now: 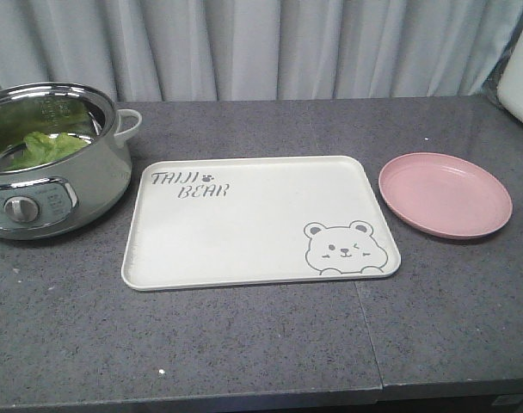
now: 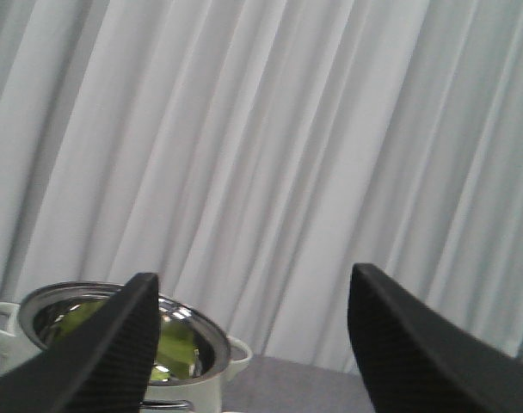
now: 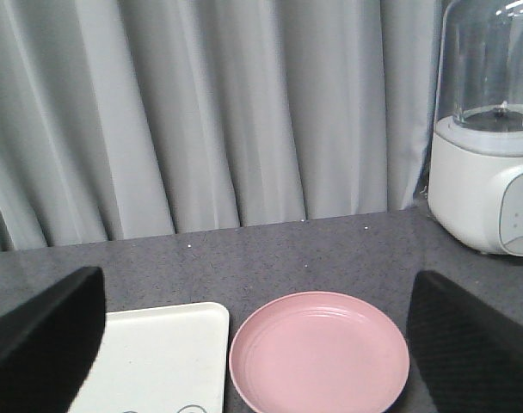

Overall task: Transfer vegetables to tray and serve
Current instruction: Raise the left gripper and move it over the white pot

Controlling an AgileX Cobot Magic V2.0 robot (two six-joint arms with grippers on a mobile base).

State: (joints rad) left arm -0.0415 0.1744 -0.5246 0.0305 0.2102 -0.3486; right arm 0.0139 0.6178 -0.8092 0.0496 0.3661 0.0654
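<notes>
The vegetables (image 1: 43, 146), ruffled green lettuce leaves, lie inside a steel-lined electric pot (image 1: 51, 159) at the table's left; they show as a green patch (image 2: 171, 348) in the left wrist view. The cream tray (image 1: 260, 221) with grey "TAIJI BEAR" lettering and a bear face lies bare in the middle; its corner (image 3: 163, 357) shows in the right wrist view. My left gripper (image 2: 255, 340) is open, raised and aimed toward the pot and curtain. My right gripper (image 3: 257, 344) is open above the table, with nothing between its fingers. Neither gripper appears in the front view.
A round pink plate (image 1: 445, 194) sits right of the tray, also seen as a pink plate (image 3: 320, 354) between the right fingers. A white appliance with a clear jar (image 3: 489, 138) stands at the far right. Grey curtains hang behind the dark speckled table (image 1: 244, 344).
</notes>
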